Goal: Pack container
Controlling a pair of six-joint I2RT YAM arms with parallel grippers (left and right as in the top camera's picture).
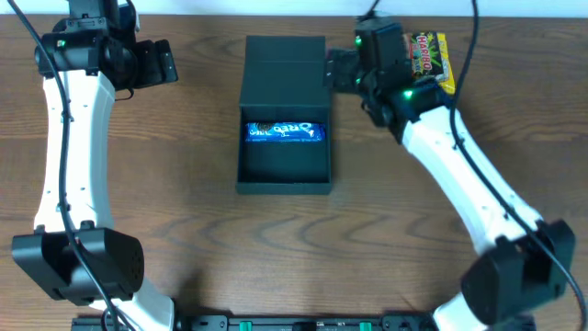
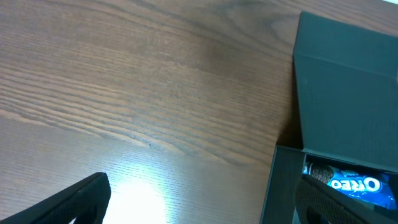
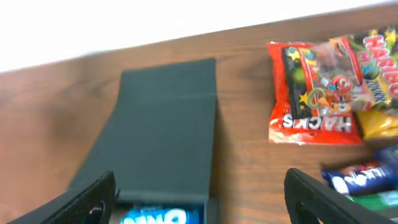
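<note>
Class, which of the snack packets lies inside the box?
The blue Oreo packet lies in the container; the red Hacks packet and the Haribo packet lie on the table.

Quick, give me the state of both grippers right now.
Left gripper: open, fingers wide apart, holding nothing.
Right gripper: open, fingers wide apart, holding nothing.

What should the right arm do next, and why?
Probably swing the right tool over to the red packet and lower onto it. The tool looks open and empty, the box holds only the Oreo packet, and the red packet lies outside it, close by.
</note>
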